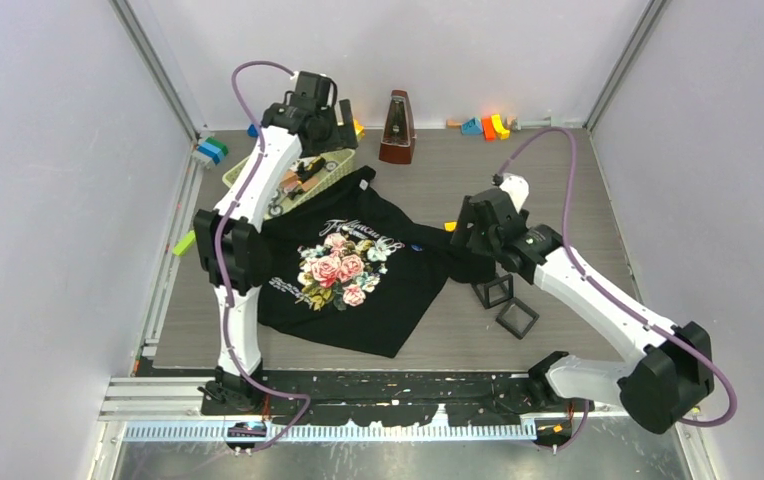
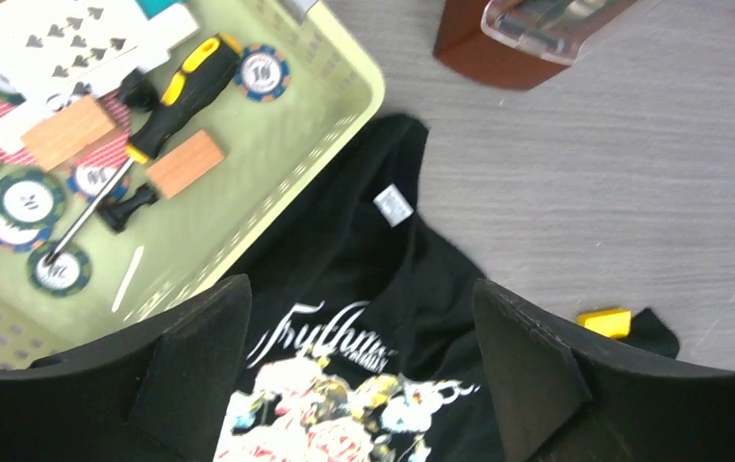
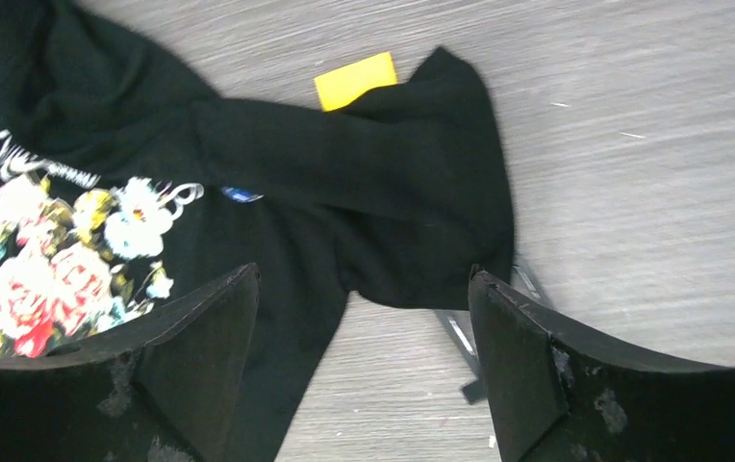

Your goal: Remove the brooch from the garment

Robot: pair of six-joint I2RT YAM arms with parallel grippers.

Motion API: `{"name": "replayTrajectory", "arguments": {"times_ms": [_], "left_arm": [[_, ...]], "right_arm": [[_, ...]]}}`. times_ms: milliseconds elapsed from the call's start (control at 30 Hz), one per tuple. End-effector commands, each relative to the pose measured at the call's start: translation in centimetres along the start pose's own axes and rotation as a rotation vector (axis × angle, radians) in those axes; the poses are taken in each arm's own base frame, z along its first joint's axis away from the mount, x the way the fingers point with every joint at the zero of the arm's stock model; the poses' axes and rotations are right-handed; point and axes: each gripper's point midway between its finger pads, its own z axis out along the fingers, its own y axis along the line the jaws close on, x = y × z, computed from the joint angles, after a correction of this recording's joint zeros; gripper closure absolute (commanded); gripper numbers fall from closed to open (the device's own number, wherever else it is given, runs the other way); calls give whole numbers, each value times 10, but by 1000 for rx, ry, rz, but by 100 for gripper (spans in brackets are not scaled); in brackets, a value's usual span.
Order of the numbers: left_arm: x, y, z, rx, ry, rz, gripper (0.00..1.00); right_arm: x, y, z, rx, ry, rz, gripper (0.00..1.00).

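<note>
- Two tools show in the top view. The garment (image 1: 398,300) lies spread on the bench (image 1: 578,190) with its print up. The brooch (image 1: 415,248) is a tiny blue spot on the garment, just past the end of the white lettering on your right arm's side. Your left tool (image 1: 330,125) hangs beyond the garment's collar, above a green basket (image 1: 343,165) whose rim touches the cloth. Your right tool (image 1: 468,232) hangs over the garment's right-side sleeve. Two black square boxes (image 1: 493,290) sit just beside that sleeve.
- Left wrist view: your left tool (image 2: 362,294) is spread wide with nothing between its fingers (image 2: 200,356). Under it lies the garment (image 2: 364,231), showing its collar, a white label and the script. The basket (image 2: 344,106) sits against the garment's edge. A yellow piece (image 2: 604,320) lies at the sleeve's edge.
- Right wrist view: your right tool (image 3: 364,284) is also spread wide and grips nothing. The brooch (image 3: 241,194) sits on the garment (image 3: 392,183) where the folded sleeve crosses the body, just beside the printed flowers. The yellow piece (image 3: 356,79) lies half under the sleeve's far edge. The fingertips do not touch the cloth.
</note>
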Motion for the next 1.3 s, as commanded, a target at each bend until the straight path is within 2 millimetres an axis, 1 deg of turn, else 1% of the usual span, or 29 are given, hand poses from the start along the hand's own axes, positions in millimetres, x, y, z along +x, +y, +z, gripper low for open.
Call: {"name": "replayTrajectory", "arguments": {"times_ms": [0,33,67,100,133,167,200,233,267,300,333,367,433,467,500,533,567,667,700,767,800,867,933,967,1033,1133,1167,1233,1267], "left_arm": [[0,19,-72,-40,-3,64,10],[10,24,-85,-44,22,76,9],[21,27,-96,-31,44,97,7],[35,26,-107,18,70,149,2],[45,24,-123,69,62,171,1],[57,28,-129,87,44,162,0],[72,36,-131,88,34,147,0],[86,43,-134,92,16,117,0],[98,47,-138,102,5,79,0],[114,53,-140,112,12,43,0],[126,56,-143,118,14,14,0],[137,61,-145,113,26,-10,0],[161,70,-148,89,69,-59,3],[173,75,-150,72,101,-84,5],[189,81,-151,50,144,-109,5],[201,84,-152,39,172,-133,4],[215,89,-154,25,199,-157,3],[249,106,-158,-37,246,-237,2],[257,114,-159,-76,251,-262,3],[269,137,-160,-194,238,-296,5],[273,144,-162,-234,236,-315,5],[284,149,-162,-265,266,-336,6],[297,149,-158,-271,308,-360,6],[302,146,-155,-258,325,-368,6],[314,144,-147,-240,359,-382,6],[328,146,-139,-236,384,-395,1],[330,146,-138,-235,388,-396,0],[334,148,-138,-247,397,-400,0],[335,149,-138,-253,402,-400,0]], "right_arm": [[-4,64,-4,-257,68,-143,17],[-1,70,-3,-275,76,-191,18],[4,83,-1,-290,89,-230,18],[4,91,0,-303,81,-279,20],[10,106,4,-332,97,-321,21],[15,121,3,-389,104,-366,24],[17,132,11,-406,118,-381,27],[11,146,12,-445,106,-387,27],[19,150,25,-435,132,-401,28],[20,159,35,-438,138,-416,28],[20,163,40,-443,141,-425,27],[22,170,51,-438,149,-446,27],[27,178,64,-441,168,-484,27],[30,179,68,-443,177,-498,28],[34,180,76,-435,189,-523,28],[36,180,80,-426,196,-535,28],[41,178,88,-409,209,-556,28],[48,173,101,-372,228,-590,28],[53,172,105,-364,240,-600,28],[57,169,112,-342,246,-613,28],[56,165,116,-314,240,-621,29],[56,163,126,-275,239,-633,33],[56,162,132,-251,244,-636,43],[57,162,133,-243,246,-635,50],[57,160,136,-221,242,-629,56],[55,155,139,-192,226,-625,60],[55,154,139,-188,223,-619,65],[53,152,138,-184,204,-609,72],[51,152,137,-184,192,-604,78]]}}
